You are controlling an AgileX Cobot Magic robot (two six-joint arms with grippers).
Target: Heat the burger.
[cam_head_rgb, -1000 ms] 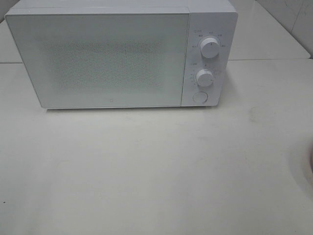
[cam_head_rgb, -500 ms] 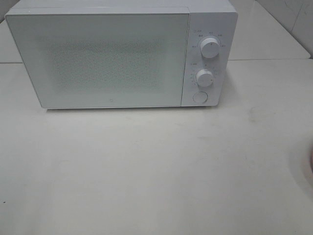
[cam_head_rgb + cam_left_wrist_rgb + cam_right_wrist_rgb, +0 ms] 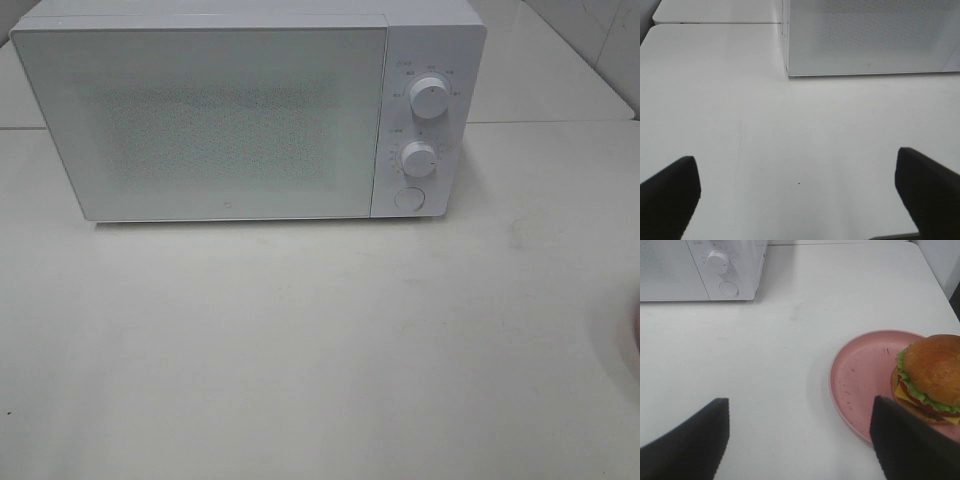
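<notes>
The burger (image 3: 932, 377), with a glossy brown bun, green lettuce, cheese and tomato, sits on the right side of a pink plate (image 3: 860, 380) in the right wrist view. My right gripper (image 3: 800, 427) hovers open over the table just short of the plate, nothing between its black fingers (image 3: 687, 442). My left gripper (image 3: 796, 182) is also open and empty above bare table, in front of the microwave (image 3: 250, 110). The microwave's door (image 3: 205, 120) is closed. Neither gripper appears in the exterior high view, and the burger is outside it.
The white microwave stands at the back of the white table (image 3: 300, 340), with two knobs (image 3: 428, 100) and a round button (image 3: 408, 198) on its right panel. A sliver of the pink plate (image 3: 636, 335) shows at the right edge.
</notes>
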